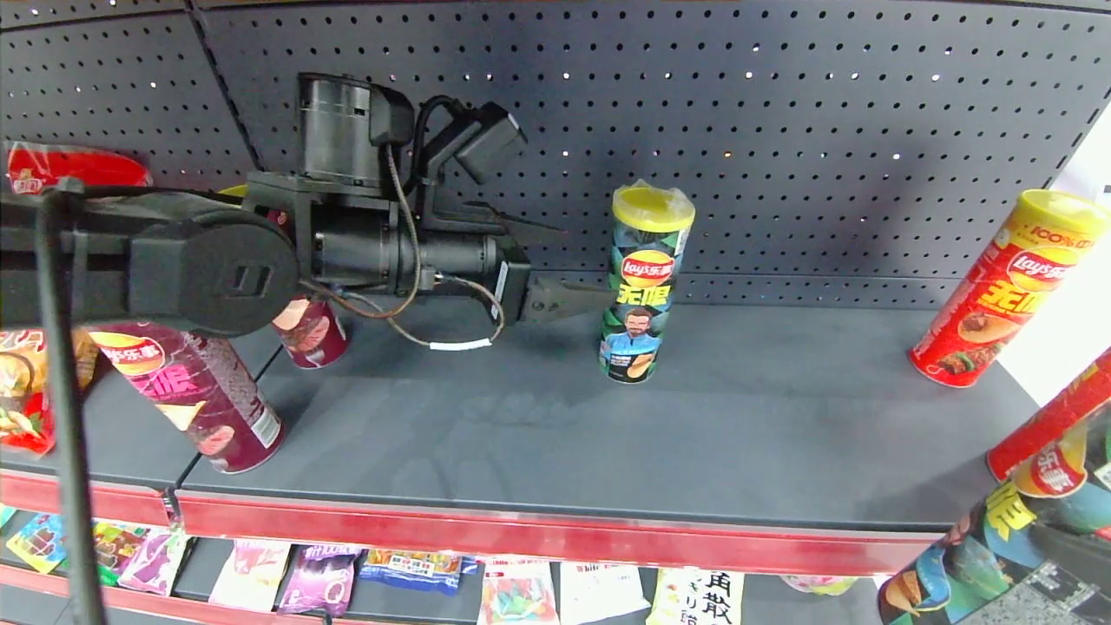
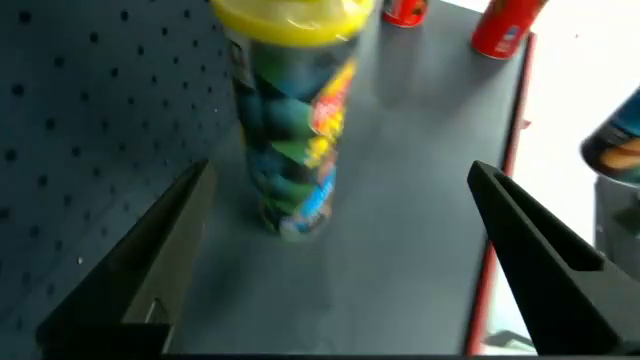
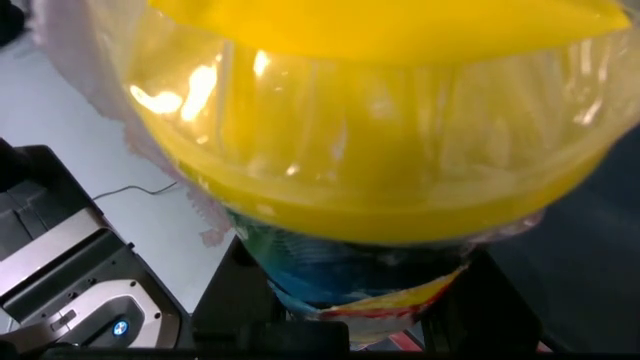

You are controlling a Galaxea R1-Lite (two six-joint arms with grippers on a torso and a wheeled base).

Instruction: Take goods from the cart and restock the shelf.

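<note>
A green chips can [image 1: 647, 286] with a yellow lid stands upright on the dark shelf board [image 1: 538, 434], near the pegboard back. My left gripper [image 1: 581, 265] reaches in from the left, open, its fingertips just short of the can and not touching it. In the left wrist view the can [image 2: 290, 120] stands a little beyond the spread fingers [image 2: 520, 230]. A second can [image 3: 380, 150], yellow-lidded with green and blue print, sits very close in the right wrist view. It rises from between the right gripper's dark fingers, which are shut on it.
Two maroon cans [image 1: 195, 391] [image 1: 312, 330] stand at the shelf's left. A red can [image 1: 1007, 291] stands at the right. More cans [image 1: 963, 555] crowd the lower right corner. Snack bags [image 1: 417, 569] lie on the lower shelf. The shelf's front middle is bare.
</note>
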